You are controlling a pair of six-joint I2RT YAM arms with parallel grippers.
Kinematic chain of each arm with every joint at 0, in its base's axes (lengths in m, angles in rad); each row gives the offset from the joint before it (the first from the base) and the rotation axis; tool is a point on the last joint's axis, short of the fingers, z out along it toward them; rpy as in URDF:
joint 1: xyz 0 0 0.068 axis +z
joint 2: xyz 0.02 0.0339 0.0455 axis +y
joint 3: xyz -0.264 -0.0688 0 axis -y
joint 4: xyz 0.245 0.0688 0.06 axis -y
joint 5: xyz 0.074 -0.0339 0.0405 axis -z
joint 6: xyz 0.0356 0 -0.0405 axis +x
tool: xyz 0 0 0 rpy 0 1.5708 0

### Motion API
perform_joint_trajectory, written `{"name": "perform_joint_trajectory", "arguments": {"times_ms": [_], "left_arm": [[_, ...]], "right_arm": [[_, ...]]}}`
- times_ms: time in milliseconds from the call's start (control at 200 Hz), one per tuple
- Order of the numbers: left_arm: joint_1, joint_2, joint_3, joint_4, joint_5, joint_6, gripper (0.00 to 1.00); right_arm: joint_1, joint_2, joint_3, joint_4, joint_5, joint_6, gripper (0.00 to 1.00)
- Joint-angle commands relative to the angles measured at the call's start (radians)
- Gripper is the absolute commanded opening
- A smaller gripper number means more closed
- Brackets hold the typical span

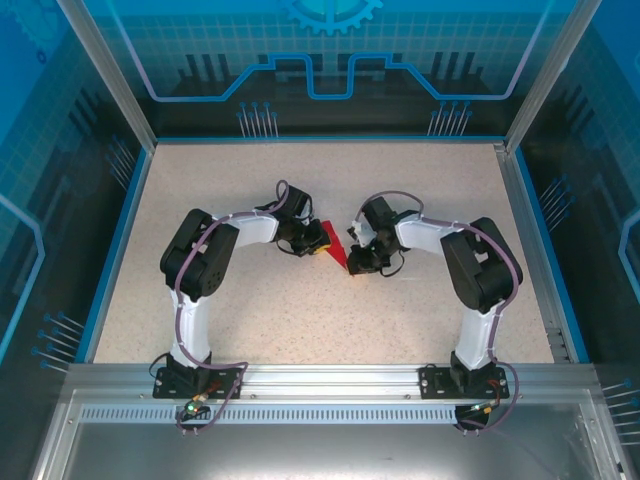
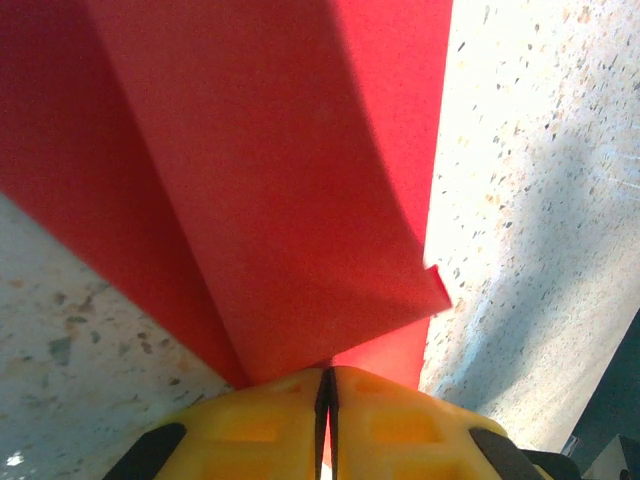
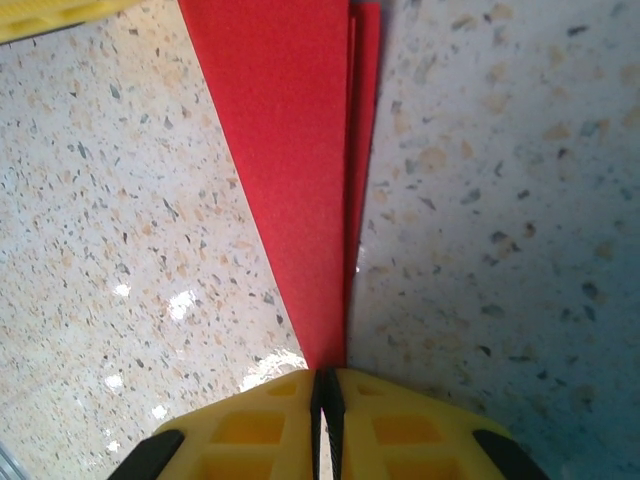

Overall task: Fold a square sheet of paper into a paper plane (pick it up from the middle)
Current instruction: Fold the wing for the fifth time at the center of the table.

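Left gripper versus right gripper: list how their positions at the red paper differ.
The left gripper pinches the folded red paper at its wide end, where layers splay; the right gripper is at its narrow tip. From above, the left gripper sits farther from the arm bases than the right gripper. Both are yellow-fingered, but only the left is shut on it.

The left gripper point(image 2: 326, 385) has its yellow fingers point(image 2: 255, 425) pressed together at the bottom edge, pinching the red paper plane point(image 2: 270, 200), whose folded layers fan upward, one flap corner jutting right over the speckled tabletop point(image 2: 540, 180).
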State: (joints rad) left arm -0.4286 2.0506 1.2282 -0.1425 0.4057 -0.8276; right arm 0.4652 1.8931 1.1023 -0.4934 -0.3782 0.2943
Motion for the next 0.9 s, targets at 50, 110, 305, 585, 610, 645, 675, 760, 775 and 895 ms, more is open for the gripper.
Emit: {"name": "perform_joint_trajectory", "arguments": {"times_ms": [50,110,305,585,610,645,675,760,775,895], "left_arm": [[0.017,0.052,0.003,-0.09,-0.108,0.03,0.13],[0.018,0.052,0.003,-0.088,-0.104,0.031,0.13],[0.018,0.051,-0.002,-0.07,-0.086,0.03,0.13],[0.014,0.05,-0.003,-0.067,-0.076,0.033,0.13],[0.014,0.049,-0.003,-0.067,-0.075,0.033,0.13],[0.013,0.05,-0.003,-0.066,-0.074,0.033,0.13],[0.012,0.05,-0.001,-0.066,-0.073,0.033,0.13],[0.009,0.053,0.0,-0.066,-0.071,0.032,0.13],[0.009,0.054,0.001,-0.067,-0.071,0.033,0.13],[0.009,0.054,0.005,-0.07,-0.071,0.033,0.13]], "right_arm": [[-0.008,-0.013,-0.062,-0.205,0.013,-0.007,0.13],[-0.012,-0.032,-0.061,-0.199,0.011,-0.004,0.13],[-0.014,-0.143,-0.039,-0.065,-0.026,0.025,0.13],[0.041,0.01,0.158,0.012,-0.043,0.043,0.13],[0.043,0.026,0.17,0.016,-0.04,0.045,0.13],[0.044,0.05,0.184,0.025,-0.037,0.052,0.13],[0.044,0.067,0.198,0.024,-0.033,0.055,0.13],[0.042,0.11,0.23,0.019,-0.021,0.057,0.13],[0.042,0.117,0.237,0.016,-0.019,0.057,0.13],[0.043,0.157,0.259,0.001,-0.023,0.052,0.13]]}}
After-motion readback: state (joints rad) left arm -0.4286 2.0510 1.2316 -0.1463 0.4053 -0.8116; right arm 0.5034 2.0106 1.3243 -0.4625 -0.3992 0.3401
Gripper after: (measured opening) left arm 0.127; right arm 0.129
